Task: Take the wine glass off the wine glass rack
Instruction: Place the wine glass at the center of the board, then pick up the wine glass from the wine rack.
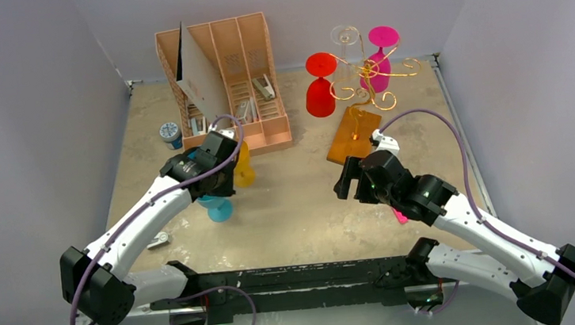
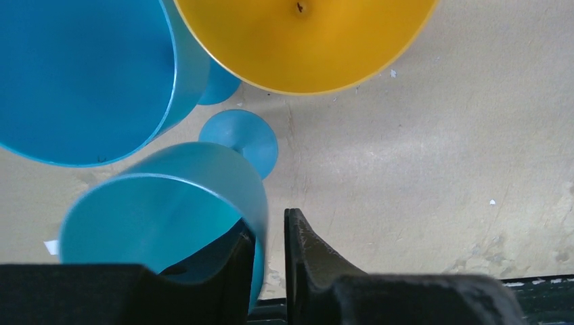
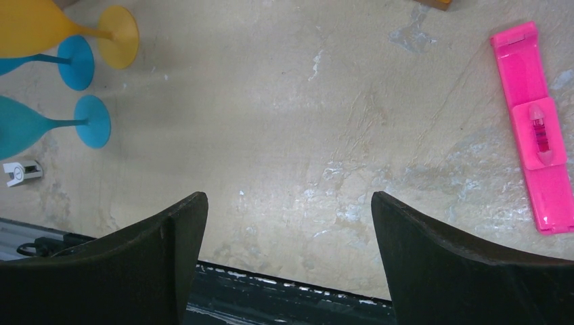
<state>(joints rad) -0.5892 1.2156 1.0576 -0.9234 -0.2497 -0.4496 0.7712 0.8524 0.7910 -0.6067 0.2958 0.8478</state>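
Wine glass rack (image 1: pixel 356 124), upper right of the overhead frame, carries a red glass (image 1: pixel 320 88) and a magenta glass (image 1: pixel 380 54). Left gripper (image 2: pixel 265 271) straddles the teal glass (image 2: pixel 169 203) rim, jaws barely parted and grip uncertain, likely a release. Right gripper (image 3: pixel 288 250) gapes empty. Next comes a reach to the rack.

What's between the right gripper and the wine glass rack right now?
Nothing. In the top view, only a short strip of bare table separates the right gripper from the wooden base of the wine glass rack. Its jaws stand open.
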